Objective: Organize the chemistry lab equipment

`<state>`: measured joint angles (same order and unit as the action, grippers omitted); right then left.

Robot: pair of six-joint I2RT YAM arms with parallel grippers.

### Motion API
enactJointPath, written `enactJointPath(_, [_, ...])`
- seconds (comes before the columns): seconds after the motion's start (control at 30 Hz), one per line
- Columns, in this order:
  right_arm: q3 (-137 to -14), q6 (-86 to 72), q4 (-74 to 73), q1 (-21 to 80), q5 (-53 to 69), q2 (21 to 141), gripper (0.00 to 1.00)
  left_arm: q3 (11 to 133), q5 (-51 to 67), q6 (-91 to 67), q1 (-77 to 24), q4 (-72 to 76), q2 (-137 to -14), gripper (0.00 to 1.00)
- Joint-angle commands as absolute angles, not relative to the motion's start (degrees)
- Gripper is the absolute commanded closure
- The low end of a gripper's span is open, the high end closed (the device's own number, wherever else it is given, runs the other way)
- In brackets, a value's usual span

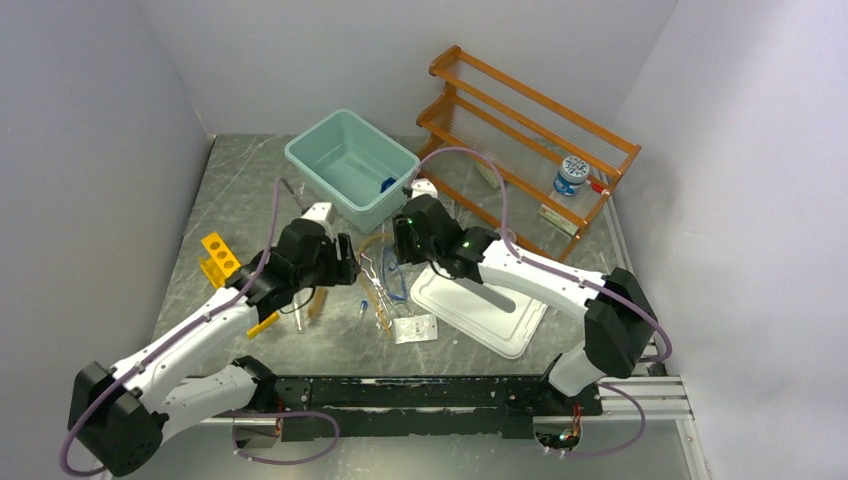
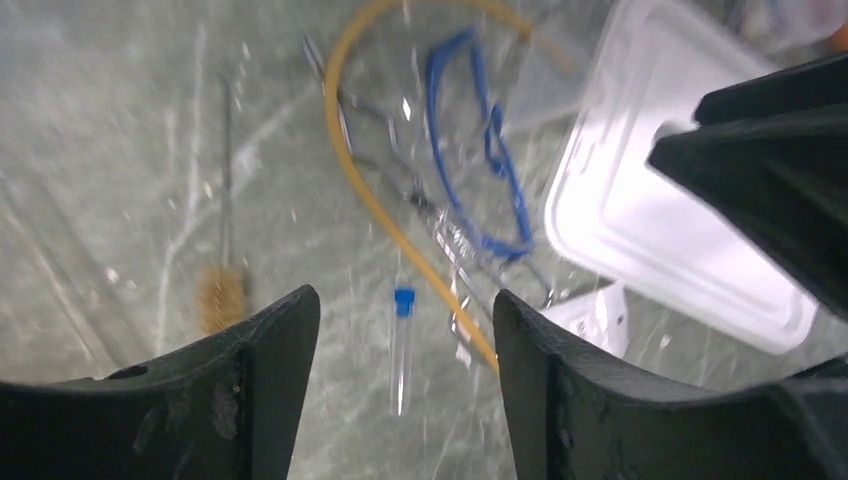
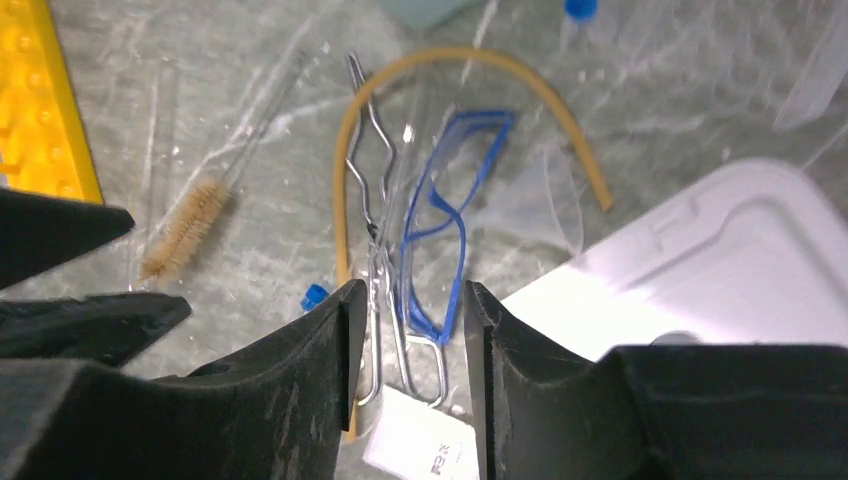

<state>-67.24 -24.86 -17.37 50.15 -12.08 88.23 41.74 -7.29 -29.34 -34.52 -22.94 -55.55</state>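
Metal tongs (image 1: pixel 372 275), blue-framed goggles (image 1: pixel 392 272) and amber tubing (image 1: pixel 372 245) lie tangled mid-table. My left gripper (image 1: pixel 345 268) is open and empty just left of them. In the left wrist view its jaws (image 2: pixel 405 300) stand wide above a blue-capped vial (image 2: pixel 402 345), with the tubing (image 2: pixel 370 190) and a brush (image 2: pixel 220 295) nearby. My right gripper (image 1: pixel 400 240) is open and empty over the pile. In the right wrist view its jaws (image 3: pixel 405 295) straddle the tongs (image 3: pixel 375 180) and goggles (image 3: pixel 445 210). The yellow rack (image 1: pixel 218 258) stands at the left.
A teal bin (image 1: pixel 350 165) stands behind the pile. The orange shelf (image 1: pixel 530 140) at back right holds a small jar (image 1: pixel 570 175). A white lid (image 1: pixel 480 310) lies under the right arm. A white packet (image 1: pixel 415 328) lies near the front. A clear funnel (image 3: pixel 555 190) lies beside the goggles.
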Motion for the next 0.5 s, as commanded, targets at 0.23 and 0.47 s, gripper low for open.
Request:
enactJointPath(0.23, [-60.5, -41.5, -17.7, 49.8, -15.6, 86.1, 0.57, 37.6, -2.4, -34.3, -45.3, -28.6, -69.0, 0.33])
enactJointPath(0.47, [-57.9, -42.5, -16.4, 48.5, -15.2, 84.6, 0.57, 37.3, -2.0, -34.5, -48.2, -27.5, -77.0, 0.51])
